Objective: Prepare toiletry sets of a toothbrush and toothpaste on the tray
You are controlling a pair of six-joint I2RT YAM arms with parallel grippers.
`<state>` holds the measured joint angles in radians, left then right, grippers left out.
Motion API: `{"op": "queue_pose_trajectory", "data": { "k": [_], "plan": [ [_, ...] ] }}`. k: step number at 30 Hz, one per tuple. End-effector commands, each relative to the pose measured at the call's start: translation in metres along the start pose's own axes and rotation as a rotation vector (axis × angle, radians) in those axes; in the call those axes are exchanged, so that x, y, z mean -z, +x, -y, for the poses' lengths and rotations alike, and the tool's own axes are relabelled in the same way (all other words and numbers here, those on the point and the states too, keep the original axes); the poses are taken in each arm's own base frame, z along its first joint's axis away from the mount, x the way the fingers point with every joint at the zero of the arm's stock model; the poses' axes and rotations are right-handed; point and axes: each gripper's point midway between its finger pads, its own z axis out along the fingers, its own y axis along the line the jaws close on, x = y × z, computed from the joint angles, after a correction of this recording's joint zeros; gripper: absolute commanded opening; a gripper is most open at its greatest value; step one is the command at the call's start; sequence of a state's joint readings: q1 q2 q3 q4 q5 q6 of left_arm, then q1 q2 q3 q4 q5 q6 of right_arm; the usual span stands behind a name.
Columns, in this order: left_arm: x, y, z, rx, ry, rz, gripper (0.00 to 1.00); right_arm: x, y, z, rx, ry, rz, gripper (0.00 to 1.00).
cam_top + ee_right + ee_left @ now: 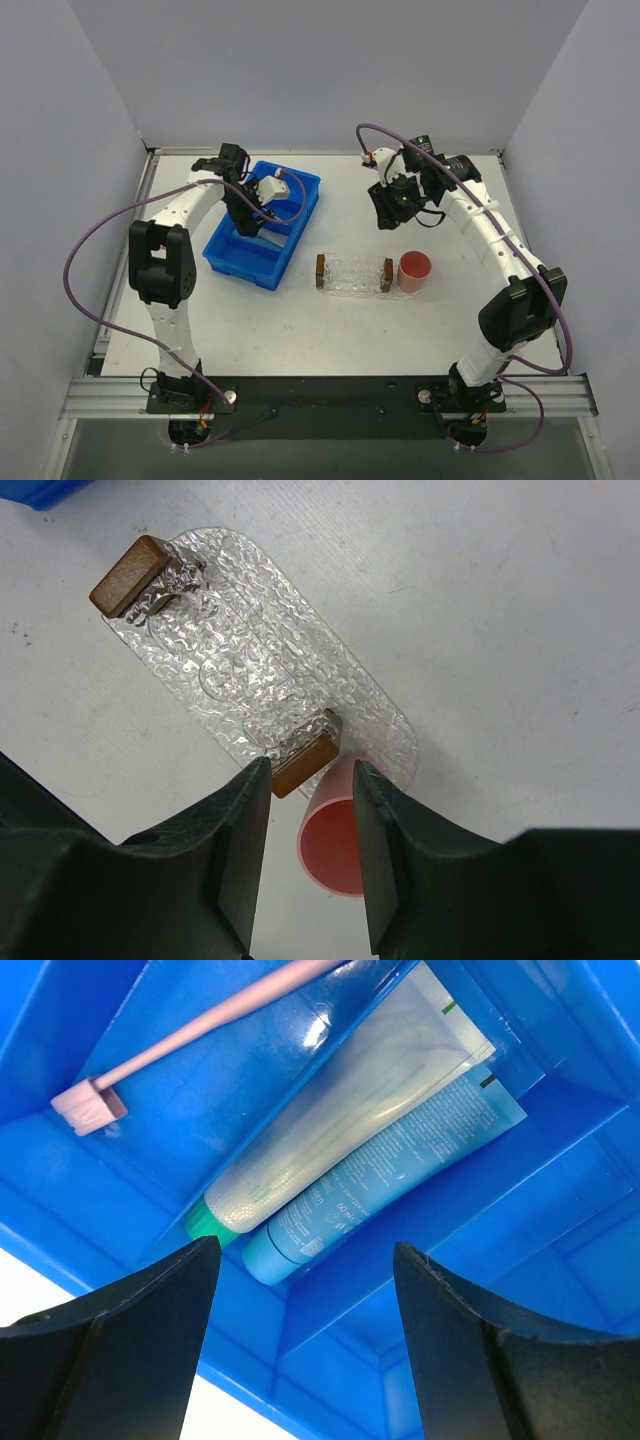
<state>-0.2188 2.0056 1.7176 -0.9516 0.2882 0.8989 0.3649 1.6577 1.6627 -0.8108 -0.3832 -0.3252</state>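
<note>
A pink toothbrush [190,1035] lies in one compartment of the blue bin [90,1220], bristle head at the lower left. In the adjoining compartment two toothpaste tubes lie side by side: a pale grey one with a green cap [340,1110] and a brighter blue one [400,1160]. My left gripper [305,1255] hangs open just above the tubes' cap ends, holding nothing. The clear glittery tray [260,670] with a brown block at each short end lies on the table. Above and behind it, my right gripper [310,780] hovers with jaws partly apart and nothing between them.
A round pink cup [335,840] stands upright on the tray's right end [414,270]. The blue bin [300,200] sits left of the tray [353,273], under the left gripper [252,225]. The right gripper [393,205] is behind the cup. Grey walls enclose the white table.
</note>
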Motion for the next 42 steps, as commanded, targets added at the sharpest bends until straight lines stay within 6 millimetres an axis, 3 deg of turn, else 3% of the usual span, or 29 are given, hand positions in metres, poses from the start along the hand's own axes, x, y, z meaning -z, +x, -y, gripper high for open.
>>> {"op": "queue_pose_trajectory", "data": {
  "k": [1, 17, 42],
  "plan": [
    [-0.005, 0.002, -0.001, -0.017, 0.026, -0.010, 0.80, 0.005, -0.002, 0.000, 0.011, -0.010, 0.021, 0.34],
    [-0.033, 0.015, -0.005, -0.049, 0.048, -0.078, 0.80, 0.002, -0.001, 0.000, -0.004, -0.011, 0.017, 0.34],
    [-0.066, 0.050, 0.011, -0.164, 0.064, -0.202, 0.81, -0.003, 0.001, 0.002, 0.012, -0.006, 0.004, 0.34]
  ]
}}
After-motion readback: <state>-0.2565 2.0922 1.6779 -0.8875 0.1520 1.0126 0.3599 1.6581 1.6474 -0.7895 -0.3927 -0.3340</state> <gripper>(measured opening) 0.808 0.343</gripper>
